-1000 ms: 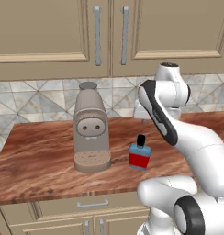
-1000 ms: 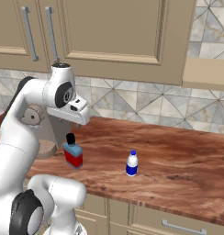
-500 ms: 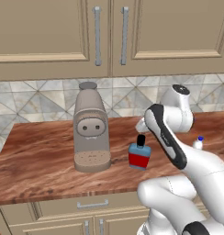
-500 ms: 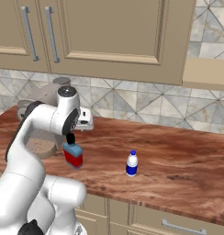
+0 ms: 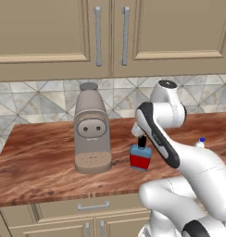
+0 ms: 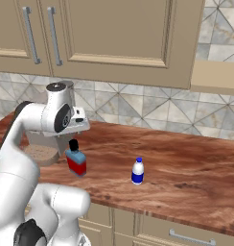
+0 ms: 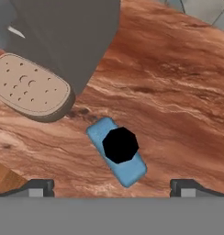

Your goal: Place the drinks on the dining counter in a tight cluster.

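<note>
Two drinks stand on a wood-grain wall counter [image 5: 40, 157] under tan cabinets. The squat blue flask [image 5: 141, 158] [image 6: 76, 161] has a red label and a black cap. In the hand view I look straight down on its cap and blue shoulders [image 7: 117, 151]. My gripper [image 7: 113, 187] hangs open right above the flask [image 5: 140, 137], fingertips [image 7: 39, 187] wide on either side and touching nothing. The tiny white bottle [image 6: 137, 171] [image 5: 201, 143] with a blue cap stands apart to the flask's right. The dining counter is out of view.
A grey coffee machine [image 5: 91, 132] [image 7: 63, 46] stands close to the left of the flask, its perforated drip tray [image 7: 30, 87] facing forward. A tiled backsplash [image 6: 152, 110] runs behind. The counter's front edge [image 5: 64, 196] is near the flask.
The arm has swung down and forward, bringing the hand from high above the counter to just over the blue flask. The jaws stayed open. Both bottles have not moved.
</note>
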{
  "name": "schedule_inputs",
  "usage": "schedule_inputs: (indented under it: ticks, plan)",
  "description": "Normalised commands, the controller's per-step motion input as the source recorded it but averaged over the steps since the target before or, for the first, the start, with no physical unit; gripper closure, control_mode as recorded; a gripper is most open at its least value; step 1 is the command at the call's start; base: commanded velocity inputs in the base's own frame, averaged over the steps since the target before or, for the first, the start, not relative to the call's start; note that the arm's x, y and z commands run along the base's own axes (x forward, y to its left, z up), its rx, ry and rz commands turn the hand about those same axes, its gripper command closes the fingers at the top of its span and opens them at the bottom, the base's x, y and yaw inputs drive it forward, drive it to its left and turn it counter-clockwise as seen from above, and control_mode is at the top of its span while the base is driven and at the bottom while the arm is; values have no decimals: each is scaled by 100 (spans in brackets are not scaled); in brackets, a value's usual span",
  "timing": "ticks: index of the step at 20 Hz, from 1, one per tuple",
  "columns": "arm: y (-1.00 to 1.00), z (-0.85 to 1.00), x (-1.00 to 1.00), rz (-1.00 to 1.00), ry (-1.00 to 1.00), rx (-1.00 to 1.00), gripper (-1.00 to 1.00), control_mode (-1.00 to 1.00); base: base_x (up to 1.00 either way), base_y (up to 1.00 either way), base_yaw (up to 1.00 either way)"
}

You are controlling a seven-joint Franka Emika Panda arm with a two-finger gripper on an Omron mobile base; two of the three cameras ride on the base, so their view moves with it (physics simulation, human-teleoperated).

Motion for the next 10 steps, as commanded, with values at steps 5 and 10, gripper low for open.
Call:
schedule_inputs:
  ticks: [5,10]
  plan:
    - [-17,-31,13,7,0,0,-100,-100,0,0,0]
    - [-10,-12,4,1,6,0,-100,-100,0,0,0]
